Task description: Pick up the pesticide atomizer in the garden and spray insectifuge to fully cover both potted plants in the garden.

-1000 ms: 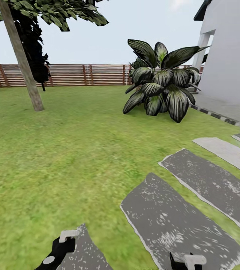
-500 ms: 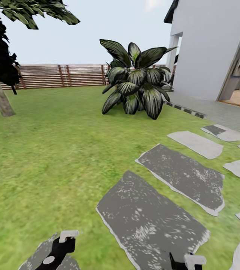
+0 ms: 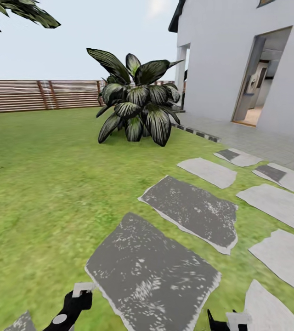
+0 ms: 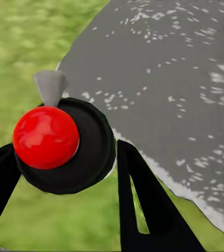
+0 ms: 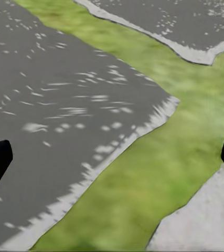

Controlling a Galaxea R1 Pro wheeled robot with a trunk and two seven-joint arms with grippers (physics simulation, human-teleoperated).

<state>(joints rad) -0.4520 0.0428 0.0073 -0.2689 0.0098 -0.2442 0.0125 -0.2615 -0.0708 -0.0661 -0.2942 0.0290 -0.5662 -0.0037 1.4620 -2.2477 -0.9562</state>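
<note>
Left pincer (image 4: 64,149) is pinching the pesticide atomizer (image 4: 91,155), a dark round-bodied spray bottle with a red ball on top and a small grey nozzle. One black finger (image 4: 1,173) presses one side and its partner the other. The bottle sits right between the tips, above the edge of a dark grey stepping stone (image 4: 169,68) and the green lawn (image 4: 17,37). The right pincer (image 5: 112,157) is spread wide with nothing in it, over grass between two slabs.

What worries me is the grip. It looks to bear on the round rim alone, so a jolt while rolling over the slab edges could twist the bottle or let it slip out. The big dark leafy bush (image 3: 135,105), far ahead of both pincers, could also be mistaken for a target, and spray wasted on it.

Counting: one atomizer, two pincers, one dark bush, at least eight grey stepping stones, one brown slatted fence (image 3: 36,94), and one white house (image 3: 229,59) with one open doorway (image 3: 259,78).
</note>
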